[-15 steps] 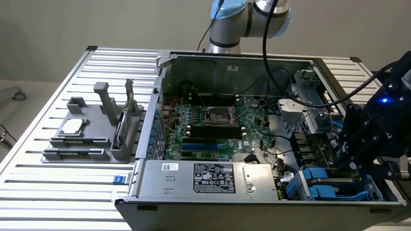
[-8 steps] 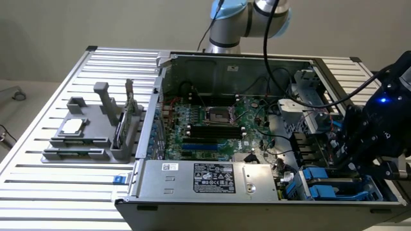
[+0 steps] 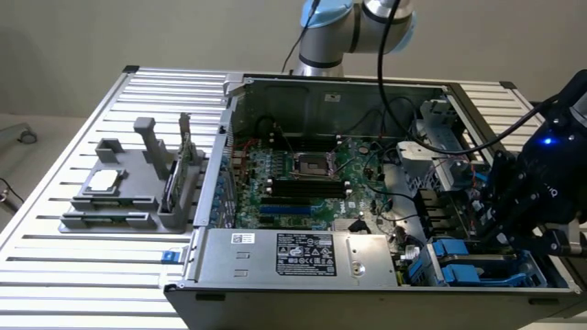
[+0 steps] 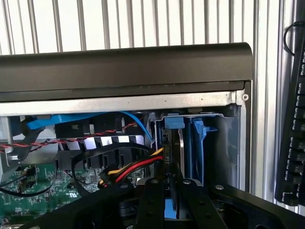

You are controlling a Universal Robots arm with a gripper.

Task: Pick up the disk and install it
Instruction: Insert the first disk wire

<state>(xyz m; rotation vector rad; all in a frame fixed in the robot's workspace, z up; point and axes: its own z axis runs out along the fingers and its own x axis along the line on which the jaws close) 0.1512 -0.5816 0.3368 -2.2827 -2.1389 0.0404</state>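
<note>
1. Exterior view: an open computer case (image 3: pixel 321 89) is seen lying on a slatted metal desk (image 3: pixel 55 275). Its motherboard (image 3: pixel 303 179) is exposed, and a grey power-supply box (image 3: pixel 293 254) is set along the near wall.
2. The gripper (image 3: pixel 502 237) is seen lowered into the drive bay (image 3: pixel 500 258), at the case corner on the exterior view's right, next to the power-supply box.
3. Wrist view: the disk (image 4: pixel 174 123) is found standing on edge in that bay, framed by its blue carrier. A second blue carrier (image 4: pixel 198 138) is seen just beside it.
4. The black fingers (image 4: pixel 151 200) are drawn close together, one on either side of the disk's thin edge. The gripper is judged to be clamped on the disk.
5. Red, yellow and black wires (image 4: pixel 138 167) are noted running just beside the fingers. A blue cable (image 4: pixel 62 119) is noted under the case rim.
6. A grey fixture (image 3: pixel 128 192) carrying a processor chip (image 3: pixel 103 180) is recorded on the desk at the exterior view's left, well apart from the gripper.
7. A black keyboard (image 4: pixel 291 124) is seen on the desk outside the case wall.
</note>
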